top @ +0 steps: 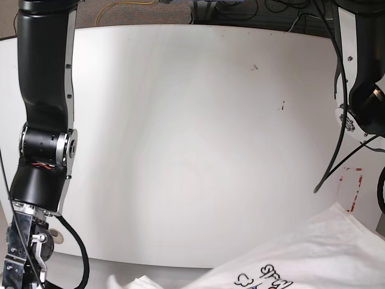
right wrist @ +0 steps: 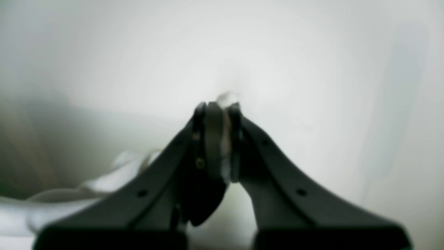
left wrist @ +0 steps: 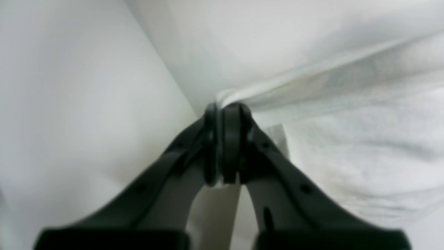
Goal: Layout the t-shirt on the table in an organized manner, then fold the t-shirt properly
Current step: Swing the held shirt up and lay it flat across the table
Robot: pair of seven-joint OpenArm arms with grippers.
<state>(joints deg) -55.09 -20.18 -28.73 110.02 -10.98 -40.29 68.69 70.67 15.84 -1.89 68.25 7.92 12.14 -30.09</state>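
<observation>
T-shirt (left wrist: 312, 86) fabric pinched inside both left claw (left wrist: 225, 146) and right claw (right wrist: 218, 139).

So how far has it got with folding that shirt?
Early days. Done: both black grippers, left and right, are shut on pinches of the white printed cotton t-shirt. In hand: it hangs bunched over the near edge of the white table. Left: spreading it flat, then every fold.
</observation>
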